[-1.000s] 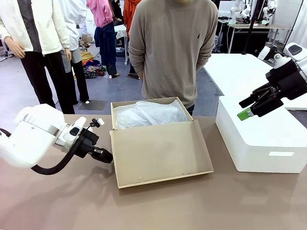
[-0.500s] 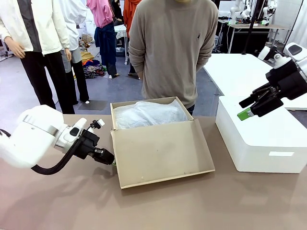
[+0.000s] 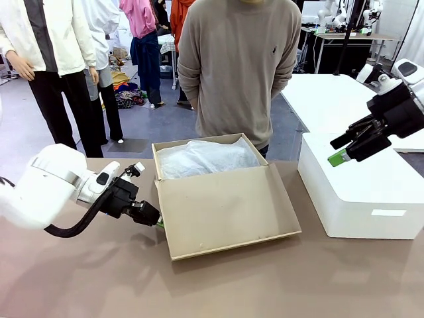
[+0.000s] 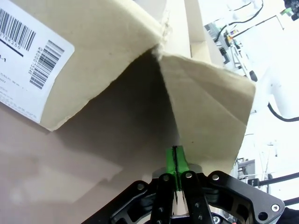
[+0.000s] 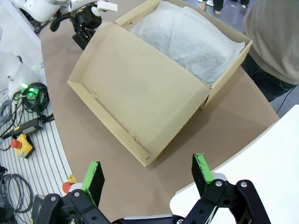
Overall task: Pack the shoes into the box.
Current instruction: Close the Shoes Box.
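Observation:
The brown cardboard box (image 3: 199, 142) stands open at mid table, with crumpled white tissue paper (image 3: 205, 158) in it. Its lid flap (image 3: 228, 209) slopes toward me, slightly raised at the left. The shoes are hidden. My left gripper (image 3: 158, 222) is shut, empty, its tip tucked under the flap's left edge. In the left wrist view the closed green pads (image 4: 176, 156) sit below the flap's corner (image 4: 205, 107), beside the labelled box wall (image 4: 93, 46). My right gripper (image 3: 336, 150) hangs open and empty above the right side; the right wrist view has its fingers (image 5: 147, 168) wide apart, short of the flap (image 5: 135, 88).
A larger white box (image 3: 358, 192) stands on the table at the right, under my right gripper. A person in a beige sweater (image 3: 238, 66) stands behind the cardboard box, hands behind the back. Cables and a red stop button (image 5: 21, 142) lie beyond the table's edge.
My left gripper has slid to the right against the flap's left edge. The flap has shifted right and lifted a little. The right arm has stayed still.

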Robot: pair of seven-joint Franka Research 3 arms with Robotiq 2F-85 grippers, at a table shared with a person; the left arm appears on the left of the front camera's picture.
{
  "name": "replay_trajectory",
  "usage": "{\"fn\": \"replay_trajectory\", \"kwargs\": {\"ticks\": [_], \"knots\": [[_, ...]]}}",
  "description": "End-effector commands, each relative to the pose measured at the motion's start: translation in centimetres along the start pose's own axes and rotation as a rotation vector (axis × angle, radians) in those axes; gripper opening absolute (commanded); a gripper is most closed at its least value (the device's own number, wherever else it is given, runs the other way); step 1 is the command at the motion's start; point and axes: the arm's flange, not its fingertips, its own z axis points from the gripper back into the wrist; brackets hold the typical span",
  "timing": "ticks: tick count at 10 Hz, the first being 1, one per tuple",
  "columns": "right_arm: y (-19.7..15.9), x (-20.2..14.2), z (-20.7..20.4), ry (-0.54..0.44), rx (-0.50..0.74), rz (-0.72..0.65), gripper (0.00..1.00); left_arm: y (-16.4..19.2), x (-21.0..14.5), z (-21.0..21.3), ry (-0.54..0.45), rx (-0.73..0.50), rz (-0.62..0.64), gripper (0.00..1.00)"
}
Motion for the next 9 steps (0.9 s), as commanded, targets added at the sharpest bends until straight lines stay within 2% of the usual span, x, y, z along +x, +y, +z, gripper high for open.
{"fn": "replay_trajectory", "kwargs": {"ticks": [1,9], "knots": [[-0.3,0.0,-0.1,-0.031,0.012,0.021,1.0,0.1,0.6,0.1,-0.017,-0.062,0.034,0.0],[-0.3,0.0,-0.1,-0.031,0.012,0.021,1.0,-0.8,2.4,0.5,-0.081,-0.199,0.073,0.0]]}}
